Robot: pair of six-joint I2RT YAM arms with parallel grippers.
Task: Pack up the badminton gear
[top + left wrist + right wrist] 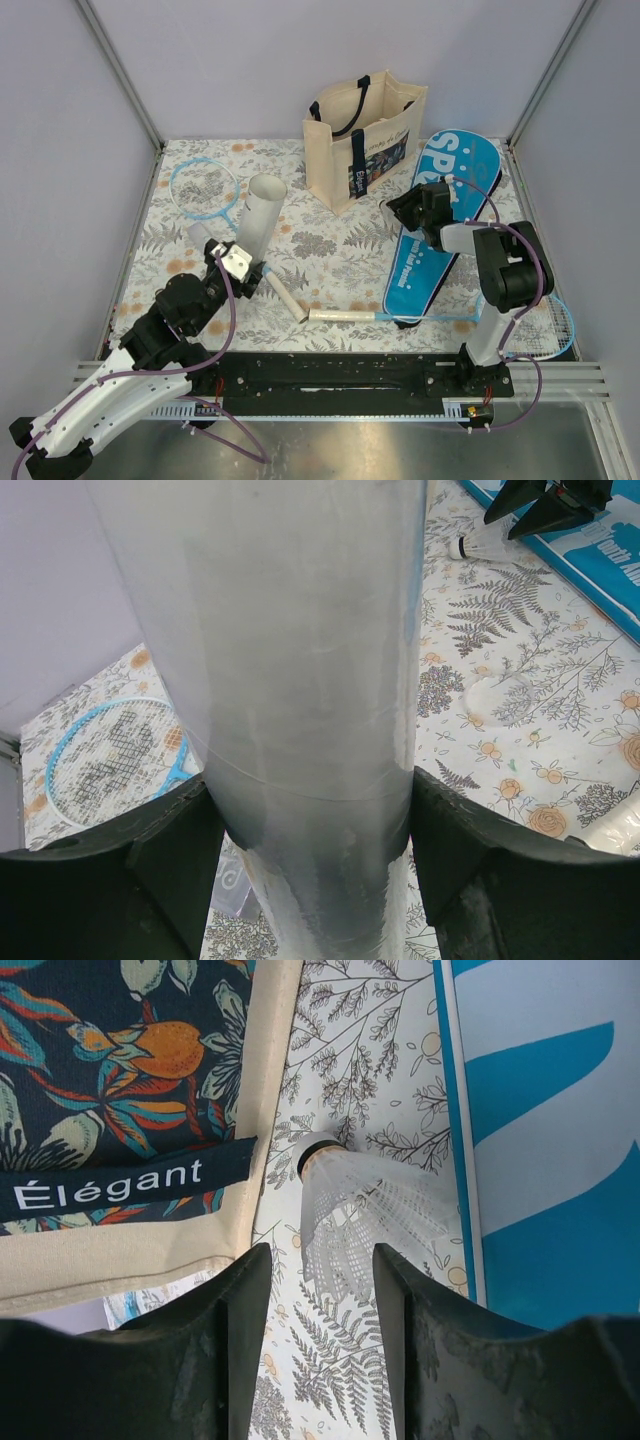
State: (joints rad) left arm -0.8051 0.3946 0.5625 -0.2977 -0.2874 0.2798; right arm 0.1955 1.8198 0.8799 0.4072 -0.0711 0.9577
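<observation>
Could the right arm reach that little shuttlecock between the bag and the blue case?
Probably yes: the right gripper hovers right at the shuttlecock, open jaws straddling its feathers; the tote bag and blue case leave a gap.

High overview; 2 wrist close-ups, shuttlecock (470, 547) (345, 1210) in both

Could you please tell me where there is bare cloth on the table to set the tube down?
The widest free patch is mid-table, bordered by the white tube, the tote bag, the blue case and a racket handle in front. Crowded: between bag and case, where the right tool straddles a shuttlecock.
</observation>
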